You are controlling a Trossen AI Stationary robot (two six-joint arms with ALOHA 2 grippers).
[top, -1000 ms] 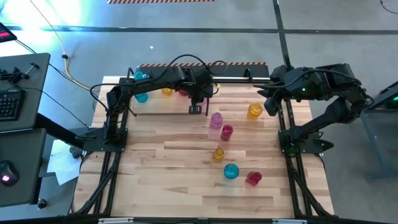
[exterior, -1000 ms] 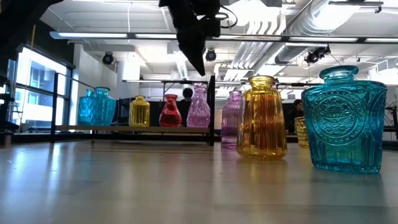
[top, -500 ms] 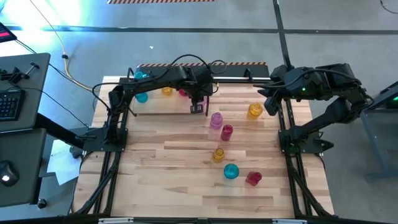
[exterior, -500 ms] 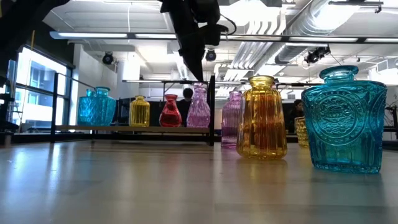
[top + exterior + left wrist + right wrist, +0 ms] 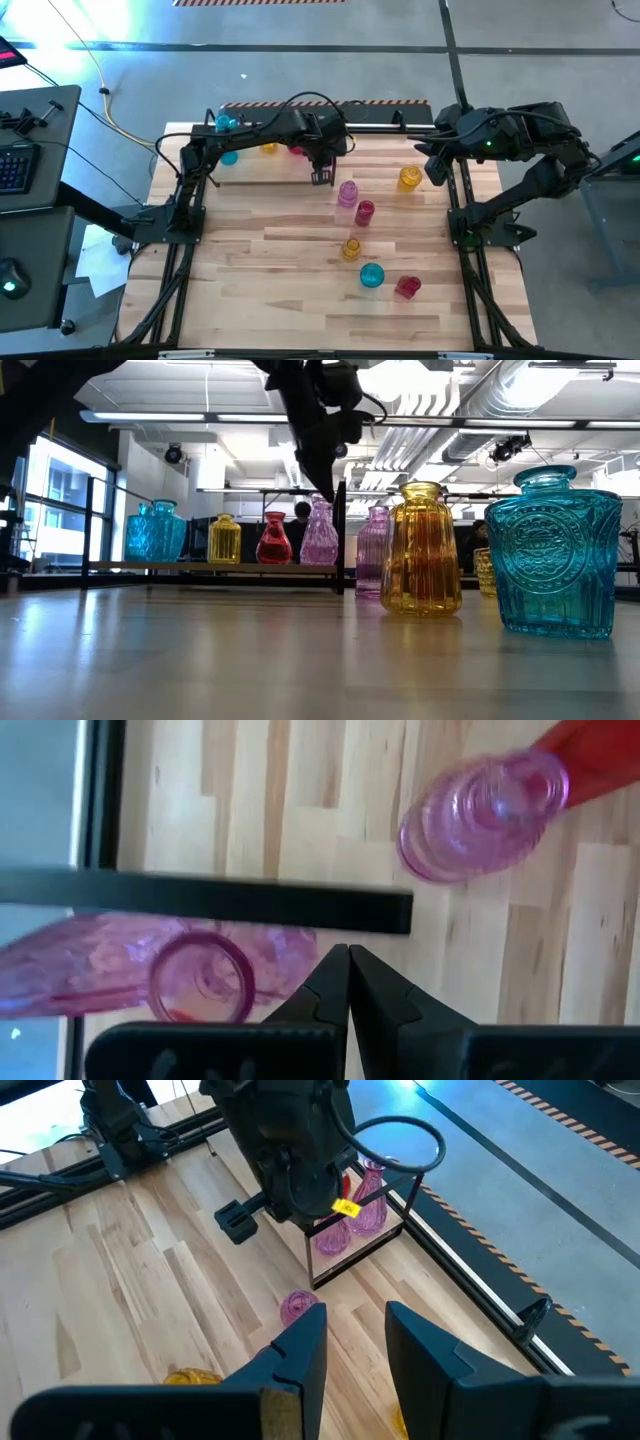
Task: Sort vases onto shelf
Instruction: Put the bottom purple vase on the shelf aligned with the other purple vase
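Observation:
The shelf (image 5: 262, 166) stands at the table's far left; in the low view its plank (image 5: 200, 567) carries a cyan (image 5: 155, 531), a yellow (image 5: 224, 540), a red (image 5: 273, 539) and a pink vase (image 5: 320, 534), all upright. My left gripper (image 5: 348, 963) is shut and hovers over the shelf's right end (image 5: 321, 176), just beside the mouth of the shelved pink vase (image 5: 200, 982). On the table stand another pink vase (image 5: 347, 192), a red one (image 5: 365, 212), a small amber one (image 5: 351, 248), a cyan one (image 5: 371, 276), a red one (image 5: 407, 288) and an amber one (image 5: 410, 178). My right gripper (image 5: 355, 1330) is open, waiting by the table's right edge.
The shelf's black top rod (image 5: 210, 901) runs just beyond my left fingers. A cyan object (image 5: 228, 121) sits behind the shelf at the far edge. The arms' black frames (image 5: 180, 215) flank the table. Bare wood lies along the near left (image 5: 250, 290).
My left gripper has drifted a little toward the table's right, along the shelf's right end, and its tip has sunk slightly in the low view. The vases and my right arm have kept still.

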